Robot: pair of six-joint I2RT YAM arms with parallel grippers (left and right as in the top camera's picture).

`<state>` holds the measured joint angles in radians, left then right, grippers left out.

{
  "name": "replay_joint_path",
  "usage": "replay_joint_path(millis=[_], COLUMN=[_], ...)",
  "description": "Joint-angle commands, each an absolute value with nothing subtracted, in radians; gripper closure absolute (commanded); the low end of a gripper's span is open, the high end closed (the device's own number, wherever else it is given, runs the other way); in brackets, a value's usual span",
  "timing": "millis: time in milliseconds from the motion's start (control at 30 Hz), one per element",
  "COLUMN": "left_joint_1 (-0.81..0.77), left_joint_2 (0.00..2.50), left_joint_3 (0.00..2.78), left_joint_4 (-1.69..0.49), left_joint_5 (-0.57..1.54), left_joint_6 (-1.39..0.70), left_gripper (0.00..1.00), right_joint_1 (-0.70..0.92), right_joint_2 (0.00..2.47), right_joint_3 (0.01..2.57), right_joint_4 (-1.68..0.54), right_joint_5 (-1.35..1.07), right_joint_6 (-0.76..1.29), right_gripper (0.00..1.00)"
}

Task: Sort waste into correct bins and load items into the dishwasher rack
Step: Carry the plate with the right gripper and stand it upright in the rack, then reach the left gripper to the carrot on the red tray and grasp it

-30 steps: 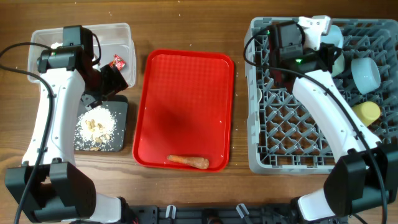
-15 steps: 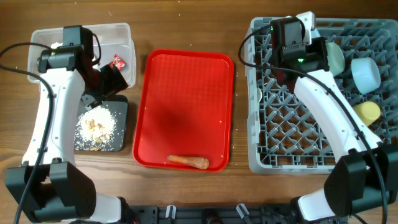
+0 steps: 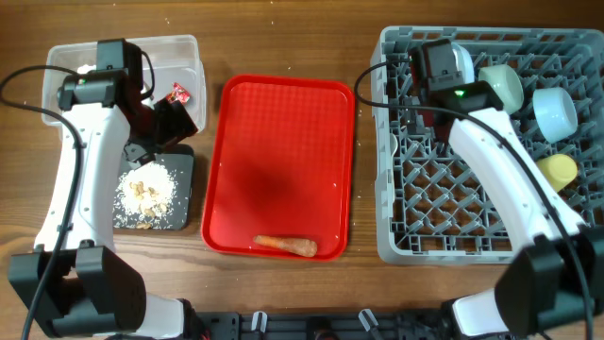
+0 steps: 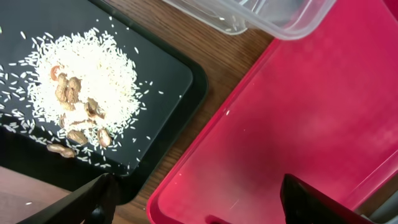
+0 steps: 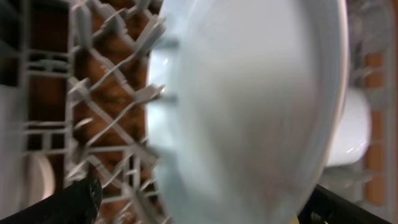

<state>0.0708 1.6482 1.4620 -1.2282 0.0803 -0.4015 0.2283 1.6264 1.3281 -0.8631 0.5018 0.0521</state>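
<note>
- Pale blue plate (image 5: 249, 106) stands on edge among the pegs at the upper left of the dishwasher rack (image 3: 444, 189), beside the pale green bowl (image 3: 501, 85). Loading it looks like the step in hand.
- Right gripper (image 5: 205, 198) straddles the plate, its fingers spread wide at the lower corners of the wrist view and apparently not clamping it.
- Left gripper (image 4: 196, 190) hangs open and empty at the left of the overhead frame, above the black tray (image 3: 186, 161) of food scraps (image 4: 74, 93).
- Next, as I judge it, the right arm should lift clear without tipping the plate. The carrot piece (image 3: 285, 245), at the bottom of the red tray (image 3: 283, 132), then wants fetching.
</note>
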Motion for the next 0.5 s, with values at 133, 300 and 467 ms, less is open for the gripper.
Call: replay_joint_path(millis=[133,300,467], left_joint_1=[-0.101,-0.214,-0.307], left_joint_2=[1.648,1.657,1.657], left_joint_3=[1.472,1.417,1.299], left_joint_4=[-1.244,-1.309,-1.295], left_joint_5=[0.1,0.104,0.251], left_joint_6=[-0.404,-0.461,-0.767], left_gripper=[0.1,0.03,0.0], right_joint_1=[0.232,0.232,0.233], right_joint_2=[1.38,1.374,1.409], right_joint_3=[1.327,1.327,1.327], right_joint_4=[-0.965,-1.04,-1.045], right_joint_5=[0.245,-0.006,-0.006], right_joint_6=[0.193,0.035,0.03], right_gripper=[0.0,0.0,0.0])
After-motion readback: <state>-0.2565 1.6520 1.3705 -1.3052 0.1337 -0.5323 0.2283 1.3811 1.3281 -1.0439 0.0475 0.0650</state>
